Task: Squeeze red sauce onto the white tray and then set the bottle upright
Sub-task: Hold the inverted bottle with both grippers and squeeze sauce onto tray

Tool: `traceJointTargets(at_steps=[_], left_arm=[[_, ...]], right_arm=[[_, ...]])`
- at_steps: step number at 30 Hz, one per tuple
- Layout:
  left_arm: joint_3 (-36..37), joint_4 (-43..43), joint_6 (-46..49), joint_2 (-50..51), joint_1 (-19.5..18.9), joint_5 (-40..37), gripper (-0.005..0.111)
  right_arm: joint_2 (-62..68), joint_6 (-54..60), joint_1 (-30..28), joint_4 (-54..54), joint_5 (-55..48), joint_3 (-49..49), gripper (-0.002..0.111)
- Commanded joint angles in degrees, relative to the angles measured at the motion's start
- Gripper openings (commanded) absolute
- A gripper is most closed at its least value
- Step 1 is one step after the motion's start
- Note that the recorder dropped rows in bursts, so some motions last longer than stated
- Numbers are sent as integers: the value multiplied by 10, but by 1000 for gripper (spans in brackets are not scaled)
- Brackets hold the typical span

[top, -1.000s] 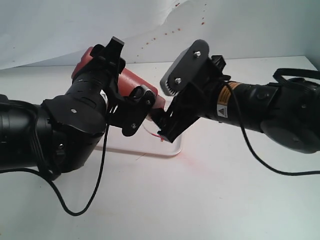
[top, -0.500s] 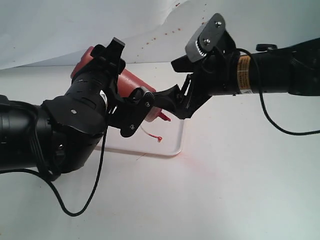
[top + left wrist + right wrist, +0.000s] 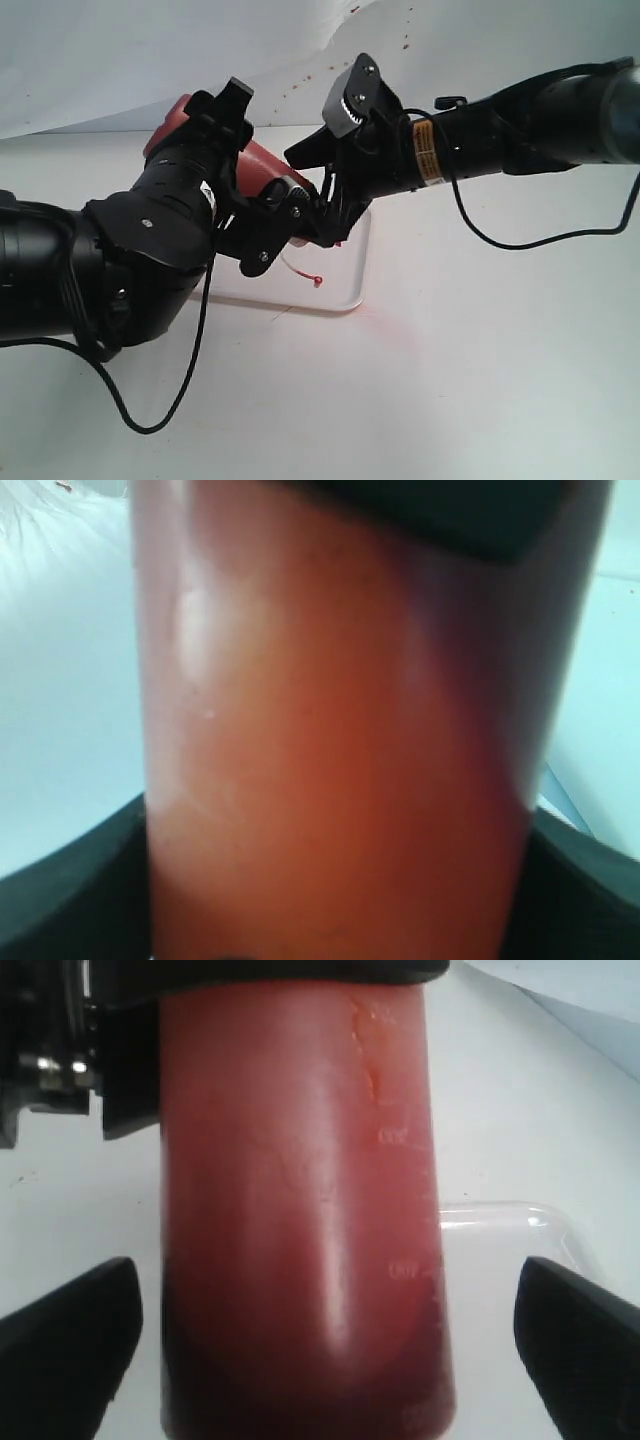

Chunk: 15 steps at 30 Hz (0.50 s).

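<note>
My left gripper (image 3: 272,212) holds the red-tinted bottle (image 3: 262,163) tilted over the white tray (image 3: 352,298), nozzle toward the right. In the left wrist view the bottle (image 3: 330,730) fills the picture, and the left gripper (image 3: 335,890) has a dark finger pressed on each side. The small red cap (image 3: 318,281) dangles on its tether above the tray. My right gripper (image 3: 326,205) is open and straddles the bottle (image 3: 300,1220); its fingers (image 3: 65,1350) stand well apart from the plastic. Dark red sauce shows through the bottle. No blob shows on the tray rim (image 3: 510,1215).
A white backdrop (image 3: 150,50) with small red specks rises behind the table. The left arm's black cable (image 3: 170,400) loops over the tabletop in front. The right arm's cable (image 3: 520,235) hangs above the table on the right.
The right gripper has risen from the nozzle and cap, swung left, and now sits open around the bottle's body. The cap hangs free. The left arm has kept still.
</note>
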State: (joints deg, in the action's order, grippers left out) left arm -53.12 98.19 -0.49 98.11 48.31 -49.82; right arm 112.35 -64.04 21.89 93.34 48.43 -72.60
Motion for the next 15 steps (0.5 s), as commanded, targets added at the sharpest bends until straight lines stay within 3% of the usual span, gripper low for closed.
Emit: traceJointTargets(at_steps=[1, 3, 5, 12, 15], left_arm=[[-2, 18, -7, -8, 3, -10, 0], [-2, 18, -7, -8, 3, -10, 0], [-2, 18, -7, -8, 3, -10, 0], [-2, 18, -5, -8, 3, -12, 0], [-2, 18, -4, -8, 3, -12, 0]], right_arm=[[12, -2, 38, -3, -39, -21, 92], [12, 13, 58, -9, -78, -22, 90], [12, 28, 72, -10, -115, -22, 78], [12, 28, 89, -10, -162, -22, 1], [12, 31, 89, -16, -172, -22, 0]])
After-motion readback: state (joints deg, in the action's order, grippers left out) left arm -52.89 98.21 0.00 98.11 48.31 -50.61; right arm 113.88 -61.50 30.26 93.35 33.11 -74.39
